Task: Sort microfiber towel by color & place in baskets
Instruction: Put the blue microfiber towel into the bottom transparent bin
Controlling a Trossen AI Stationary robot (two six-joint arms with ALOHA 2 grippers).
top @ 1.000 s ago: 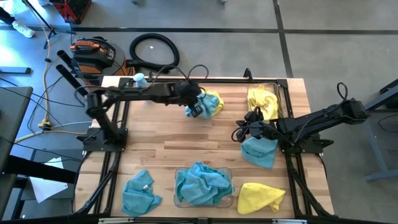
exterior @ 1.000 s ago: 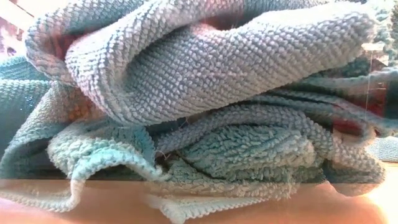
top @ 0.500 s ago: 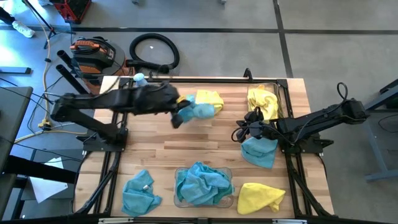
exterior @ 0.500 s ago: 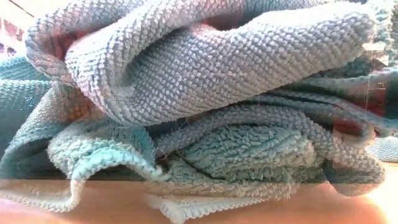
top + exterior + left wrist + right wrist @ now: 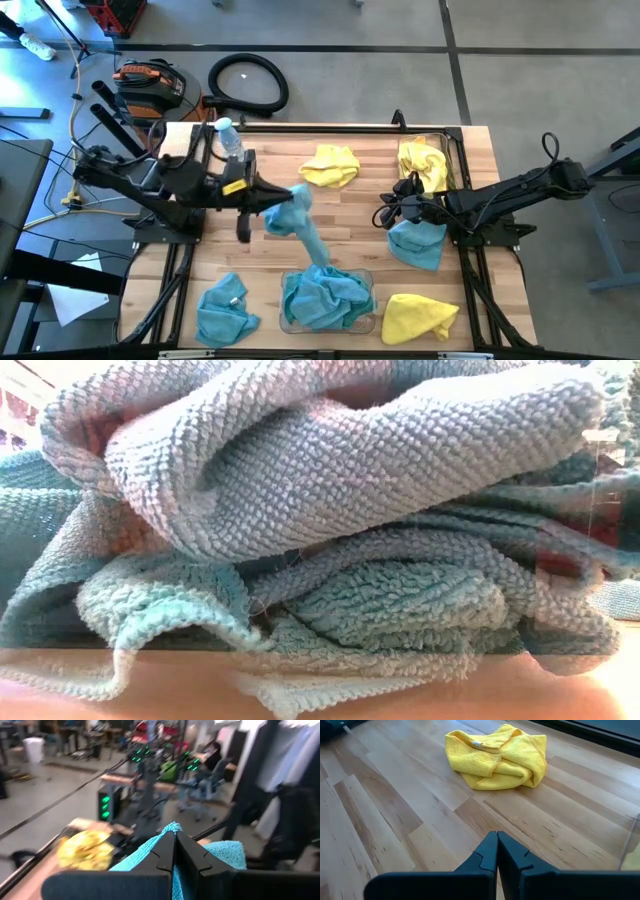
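My left gripper [image 5: 272, 208] [image 5: 175, 840] is over the table's left-middle, shut on a teal towel [image 5: 308, 232] that trails toward the near clear basket [image 5: 371, 322]. That basket is heaped with teal towels [image 5: 325, 295] [image 5: 330, 530]. A yellow towel [image 5: 331, 165] [image 5: 85, 851] [image 5: 497, 762] lies far-middle. The far-right basket [image 5: 456, 150] holds yellow towels [image 5: 423, 162]. My right gripper [image 5: 385, 212] [image 5: 496, 840] waits shut just above the wood, beside a teal towel [image 5: 416, 245]. Loose towels also lie near: teal [image 5: 225, 310] on the left, yellow [image 5: 418, 315] on the right. My left gripper pinches the teal towel between its two fingers, at a bunched upper end [image 5: 172, 826] that pokes out past the fingertips. The fingers reach roughly level toward the table's right. The towel is lifted clear and hangs slack below, its lower end [image 5: 322, 265] over the near basket.
A clear water bottle [image 5: 229, 136] stands at the far-left corner. Black arm frames run along the left edge [image 5: 165, 290] and right edge [image 5: 480, 290]. Bare wood [image 5: 350, 215] lies between the two grippers.
My left gripper, shut on the teal towel, has swung from beside the far-middle yellow towel toward the table's left and near side. The teal towel has come away from the yellow one, lifted clear, and now hangs stretched toward the near basket.
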